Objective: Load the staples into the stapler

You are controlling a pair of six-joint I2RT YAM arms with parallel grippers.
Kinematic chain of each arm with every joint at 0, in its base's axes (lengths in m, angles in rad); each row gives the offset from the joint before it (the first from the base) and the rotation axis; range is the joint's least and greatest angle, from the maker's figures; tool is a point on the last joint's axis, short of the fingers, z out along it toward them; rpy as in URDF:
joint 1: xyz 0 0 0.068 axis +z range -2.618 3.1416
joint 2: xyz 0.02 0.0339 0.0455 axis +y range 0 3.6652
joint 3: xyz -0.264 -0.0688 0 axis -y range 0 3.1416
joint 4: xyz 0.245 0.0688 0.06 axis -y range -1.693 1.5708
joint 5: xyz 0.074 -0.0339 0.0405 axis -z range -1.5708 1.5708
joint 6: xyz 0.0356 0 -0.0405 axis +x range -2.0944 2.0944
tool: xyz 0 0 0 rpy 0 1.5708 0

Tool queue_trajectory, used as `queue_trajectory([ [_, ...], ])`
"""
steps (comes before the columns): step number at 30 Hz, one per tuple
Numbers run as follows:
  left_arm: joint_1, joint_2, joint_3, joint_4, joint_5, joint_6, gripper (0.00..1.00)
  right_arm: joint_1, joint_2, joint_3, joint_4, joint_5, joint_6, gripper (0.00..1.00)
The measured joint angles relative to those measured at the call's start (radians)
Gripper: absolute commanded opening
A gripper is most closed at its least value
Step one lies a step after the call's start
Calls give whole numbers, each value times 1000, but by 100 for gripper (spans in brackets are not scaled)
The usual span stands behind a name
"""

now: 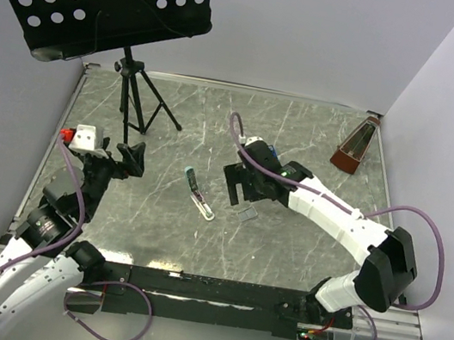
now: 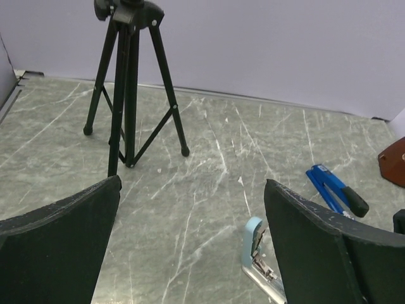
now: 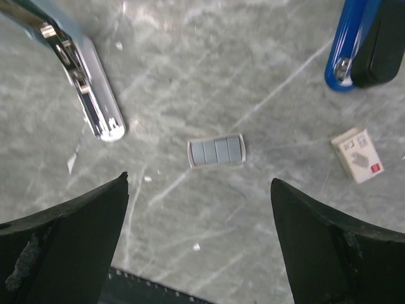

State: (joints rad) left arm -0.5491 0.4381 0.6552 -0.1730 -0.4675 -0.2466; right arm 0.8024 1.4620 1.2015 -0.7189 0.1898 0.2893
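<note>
Staples [image 3: 216,151] lie ungrasped on the tabletop [image 3: 190,63] under your right pincer [image 3: 199,183], released; left pincer [image 2: 193,183] released too. Pickup is the step: lower squarely, then clench across the strip

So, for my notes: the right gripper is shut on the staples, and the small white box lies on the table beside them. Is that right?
Not quite. The right gripper is open, and the staples lie free on the table below its fingers, as the right wrist view shows. The small white box does lie on the table beside them.
</note>
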Motion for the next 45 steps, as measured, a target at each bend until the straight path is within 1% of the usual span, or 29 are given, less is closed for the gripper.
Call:
queue_trajectory([
  [3,5,-7,0,17,2,2,99,-34,3,0,-33,-58,-20,97],
  [4,11,-10,-1,19,3,2,99,-39,8,0,-39,-66,-23,93],
  [6,26,-23,-6,23,4,2,100,-42,34,1,-51,-82,-32,89],
  [8,39,-44,-20,32,4,2,99,-42,80,1,-55,-96,-40,80],
  [9,42,-55,-26,34,4,2,99,-42,104,1,-55,-106,-45,70],
  [10,45,-69,-35,36,4,2,99,-42,128,1,-55,-113,-49,66],
  [15,72,-107,-50,47,8,2,99,-51,183,1,-48,-150,-60,52],
  [17,92,-107,-50,53,23,1,99,-60,193,1,-41,-153,-62,50],
  [18,99,-107,-50,55,31,1,99,-64,203,1,-38,-153,-63,47],
  [23,121,-107,-50,56,58,-1,99,-80,248,0,-30,-153,-63,46],
  [29,133,-102,-50,56,79,-2,99,-92,265,-13,-20,-154,-63,38],
  [32,136,-95,-51,56,87,-2,99,-97,281,-14,-11,-154,-63,36],
  [45,147,-87,-51,56,105,-2,99,-107,310,-31,2,-149,-64,35],
])
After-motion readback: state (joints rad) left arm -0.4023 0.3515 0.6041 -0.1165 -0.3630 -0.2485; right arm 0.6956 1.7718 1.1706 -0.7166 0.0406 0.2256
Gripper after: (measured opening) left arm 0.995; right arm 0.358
